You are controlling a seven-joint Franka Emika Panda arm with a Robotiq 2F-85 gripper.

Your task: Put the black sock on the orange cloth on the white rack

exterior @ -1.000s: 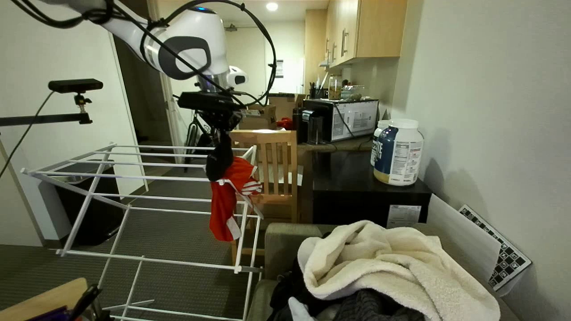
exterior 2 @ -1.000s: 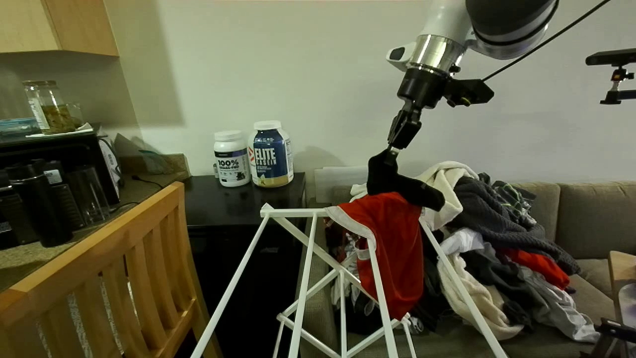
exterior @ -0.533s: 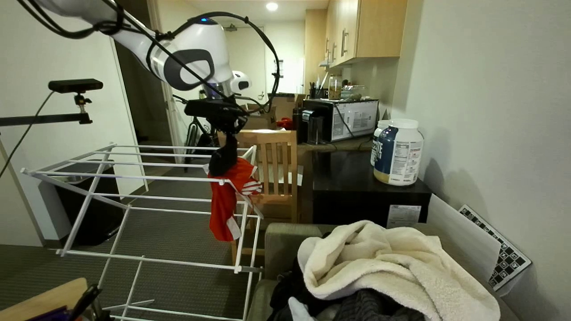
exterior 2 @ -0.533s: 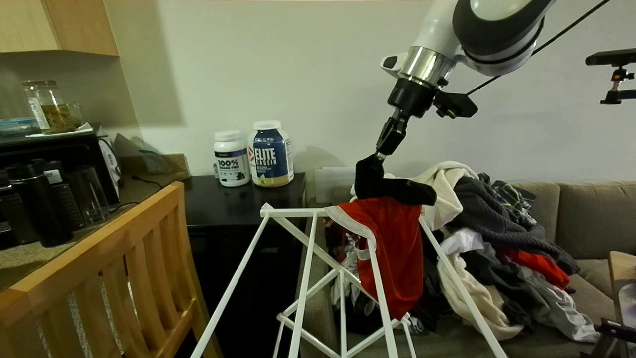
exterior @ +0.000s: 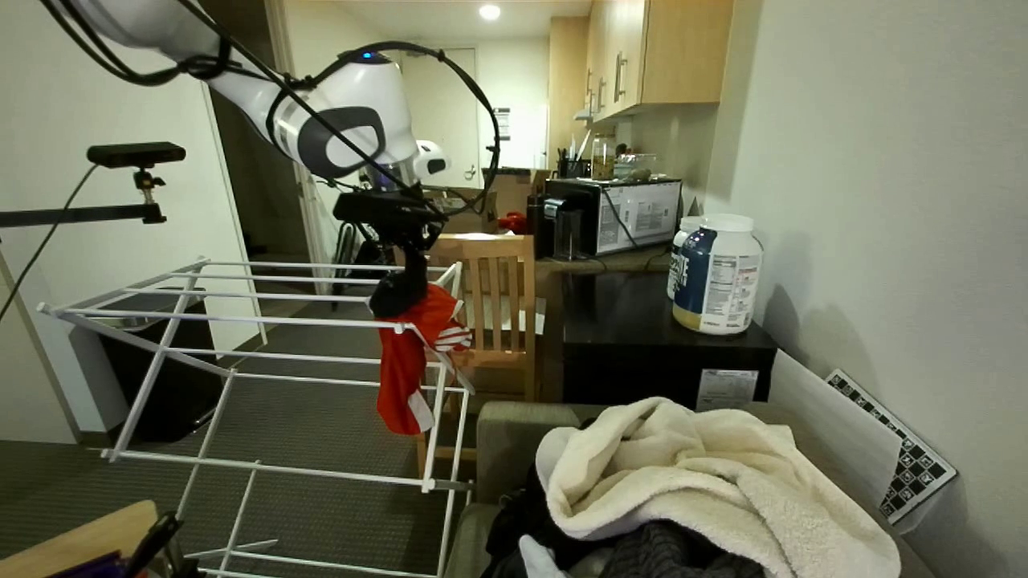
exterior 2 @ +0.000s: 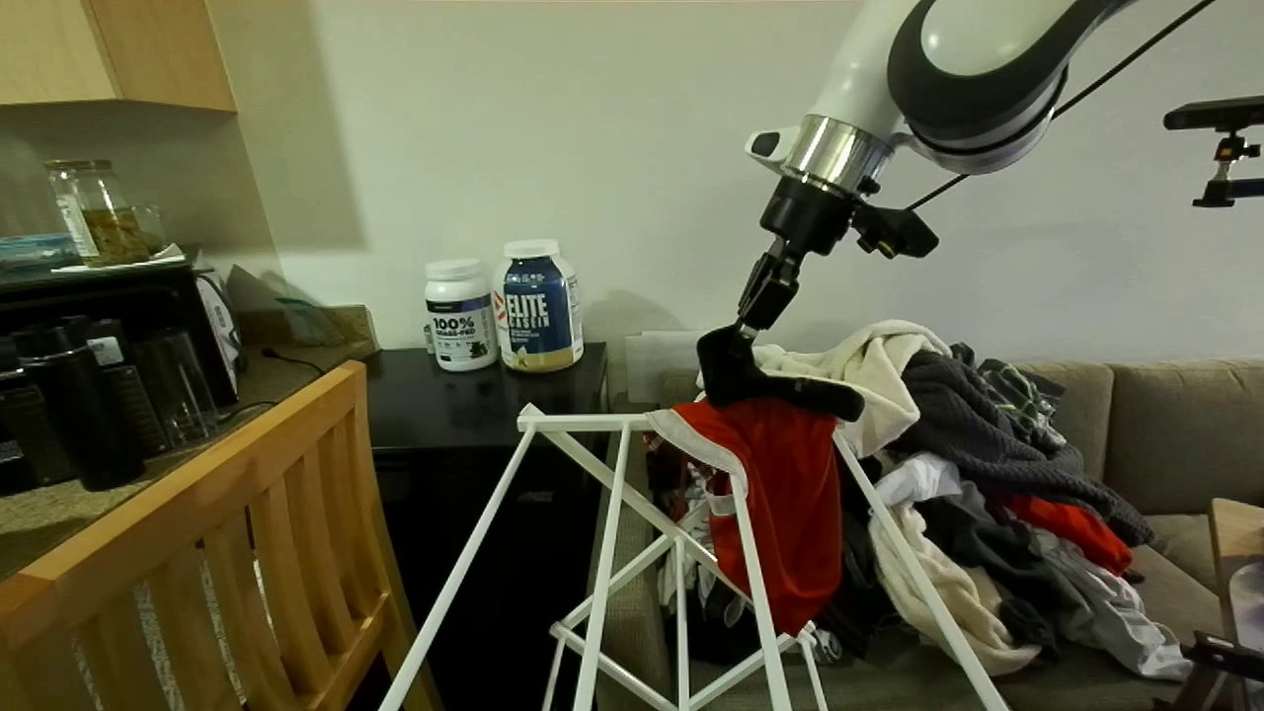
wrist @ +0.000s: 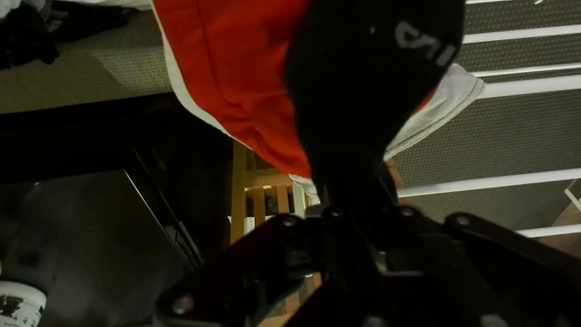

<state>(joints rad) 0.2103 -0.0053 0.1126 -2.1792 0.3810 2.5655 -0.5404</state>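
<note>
Gripper (exterior 2: 750,324): lower than a second ago in both exterior views, and closer to the black table (exterior 2: 484,410), toward its right edge in an exterior view.
Black sock (exterior 2: 758,385): brought down with it; the foot sloped more steeply then, and now lies almost level along the top fold of the orange cloth (exterior 2: 780,504), seemingly touching it.
White rack (exterior 2: 583,423): no shift to be seen, nor in the cloth draped over its end.
Fingers (exterior 2: 768,292): starting to open at the sock's upper end, probably the cuff, which stands up from the cloth.
Release: under way; the placing looks nearly done, and spreading the fingers further should finish it.
Toe: reaches just past the cloth's right edge in that exterior view, so the sock might slip off on that side, or cling to a finger.
Table corner: to the left in the wrist view, well apart from the sock, which is over the rack and off the table.
Sock fabric: limp, matte black, bent like an L; the wrist view shows pale lettering, too blurred to read, with the cloth's colour on both sides.
</note>
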